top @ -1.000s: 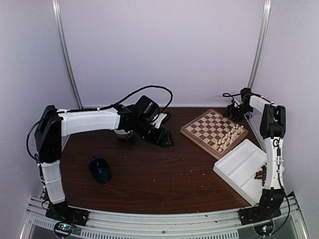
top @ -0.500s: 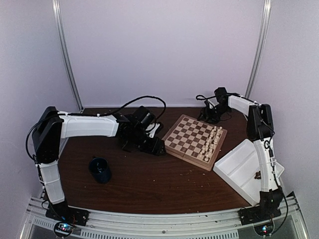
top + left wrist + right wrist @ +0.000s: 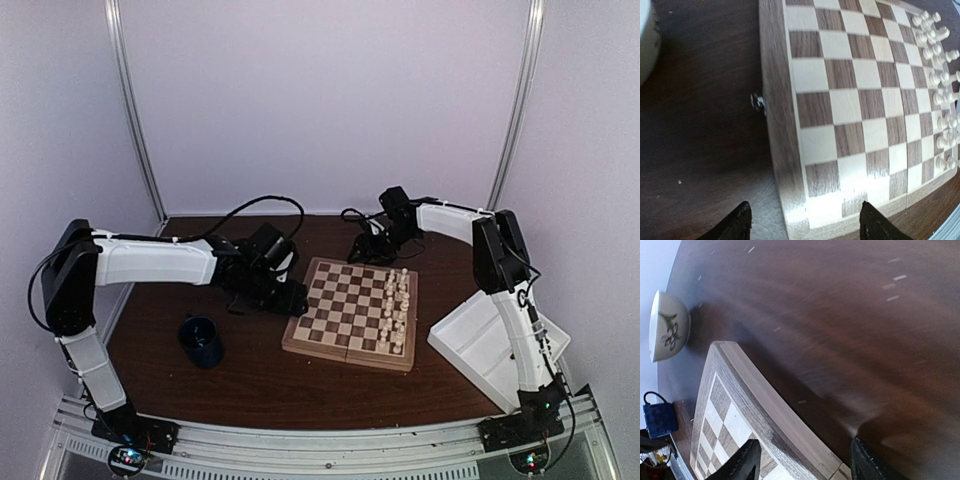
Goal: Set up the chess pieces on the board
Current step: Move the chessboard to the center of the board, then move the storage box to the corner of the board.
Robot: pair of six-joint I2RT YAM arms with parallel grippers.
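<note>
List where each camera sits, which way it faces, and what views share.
Top external: above and behind the bases, looking down on the table; shows left arm, right arm, the board, blue mug, white tray.
Left wrist: on the left arm, looking down at the board's corner; left gripper open, fingertips at bottom.
Right wrist: on the right arm, looking across the board's edge toward a bowl; right gripper open.
Shared: all show the board; top and left wrist, the cream pieces.

Top view bright, evenly lit, soft shadows, faint violet cast on walls. Left wrist sharp, pale glare on board (image 3: 840,125) near the bottom edge. Right wrist: table (image 3: 840,315) streaked with blur, sheen bottom right.
</note>
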